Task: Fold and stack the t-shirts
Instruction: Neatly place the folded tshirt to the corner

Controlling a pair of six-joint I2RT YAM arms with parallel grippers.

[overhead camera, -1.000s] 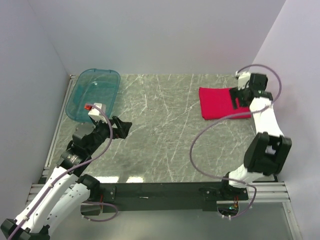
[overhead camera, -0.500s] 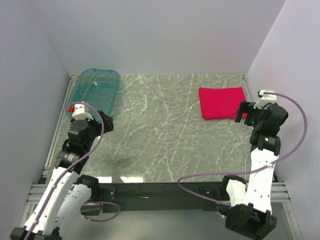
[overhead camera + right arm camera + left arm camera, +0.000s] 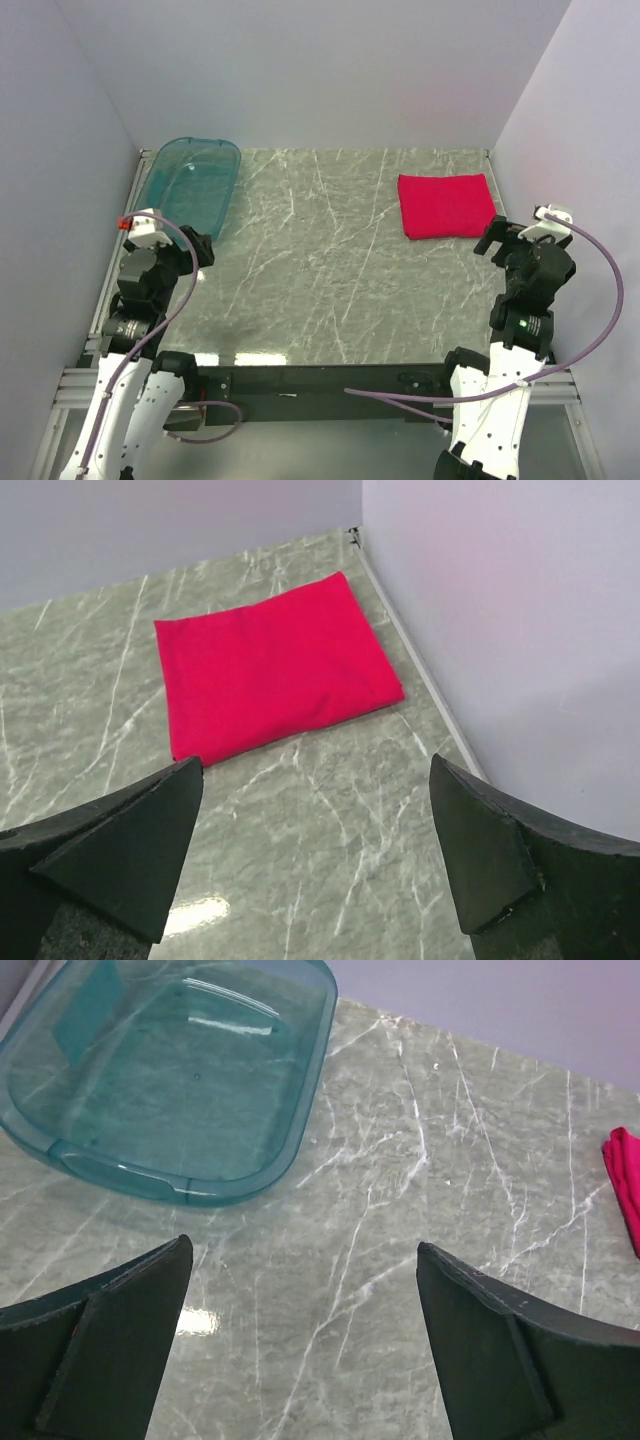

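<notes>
Lying folded into a flat rectangle, the red t-shirt point(image 3: 445, 205) occupied the far right corner of the table point(image 3: 320, 280). Near it the right gripper point(image 3: 315, 770) hung with jaws apart, holding nothing. By the teal tub point(image 3: 180, 1070) at the far left corner, the left gripper point(image 3: 302, 1260) was likewise apart and empty.

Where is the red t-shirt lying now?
In the top view, the red t-shirt lies folded at the table's far right corner, just beyond the right pincer.
</notes>
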